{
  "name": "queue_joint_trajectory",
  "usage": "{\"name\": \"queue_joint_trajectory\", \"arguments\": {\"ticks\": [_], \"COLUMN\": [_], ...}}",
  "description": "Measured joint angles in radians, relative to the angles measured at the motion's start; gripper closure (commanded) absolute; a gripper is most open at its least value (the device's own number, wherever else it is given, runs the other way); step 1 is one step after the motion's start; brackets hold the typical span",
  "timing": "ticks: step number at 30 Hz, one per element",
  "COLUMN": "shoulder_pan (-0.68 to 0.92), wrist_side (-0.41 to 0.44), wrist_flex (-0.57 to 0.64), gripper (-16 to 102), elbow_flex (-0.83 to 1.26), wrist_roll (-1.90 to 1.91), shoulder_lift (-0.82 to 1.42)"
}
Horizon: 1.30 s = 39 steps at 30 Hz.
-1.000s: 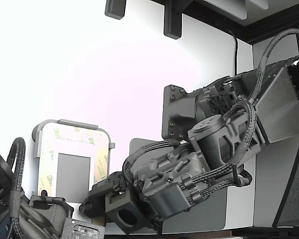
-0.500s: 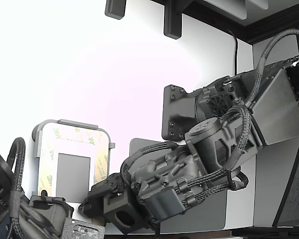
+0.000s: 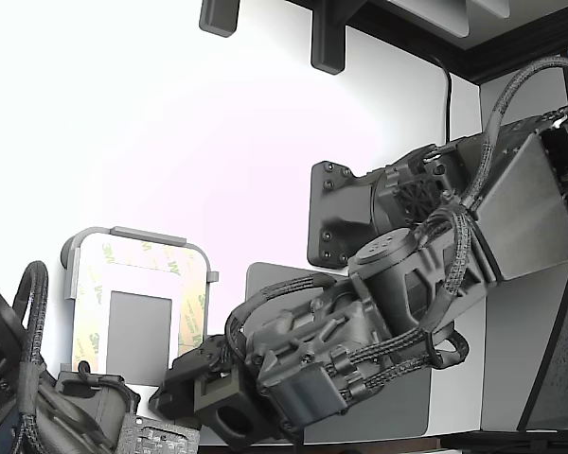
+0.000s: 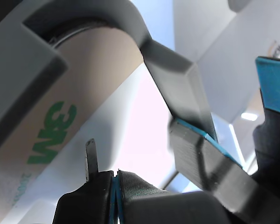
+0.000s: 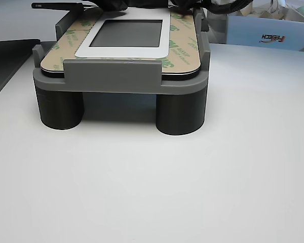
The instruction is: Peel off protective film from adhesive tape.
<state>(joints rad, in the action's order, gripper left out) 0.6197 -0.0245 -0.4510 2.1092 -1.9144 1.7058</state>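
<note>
Cream protective film (image 3: pixel 194 293) with green 3M logos borders a dark grey rectangle (image 3: pixel 139 336) on the light grey tray (image 3: pixel 137 234). It lies flat over the adhesive tape, which does not show itself. My gripper (image 3: pixel 168 397) hangs at the tray's near right corner in the exterior view, its tips hard to make out there. In the wrist view, my gripper (image 4: pixel 115 184) has its two black ribbed fingertips pressed together, with only a thin blue seam between them. They sit just off the film (image 4: pixel 42 135). A thin metal blade (image 4: pixel 89 156) stands beside them.
A second dark arm (image 3: pixel 38 397) sits at the exterior view's lower left, beside the tray. A large dark grey mat (image 3: pixel 398 416) lies under my arm. Blue-padded grey blocks (image 4: pixel 200 154) crowd the wrist view. The tray stand (image 5: pixel 121 83) rests on two round legs, with a box (image 5: pixel 273 35) behind.
My arm has sunk slightly, and its wrist and gripper head have shifted down and a little to the exterior view's left. The film still lies flat on the tray.
</note>
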Motion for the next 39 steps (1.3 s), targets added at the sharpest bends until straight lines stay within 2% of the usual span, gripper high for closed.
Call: {"name": "queue_joint_trajectory", "arguments": {"ticks": [39], "shoulder_pan": [0.011], "wrist_side": [0.008], "wrist_flex": [-0.038], "gripper": [97], "elbow_flex": [-0.026], "wrist_roll": [0.066], "shoulder_lift": [-0.014]}}
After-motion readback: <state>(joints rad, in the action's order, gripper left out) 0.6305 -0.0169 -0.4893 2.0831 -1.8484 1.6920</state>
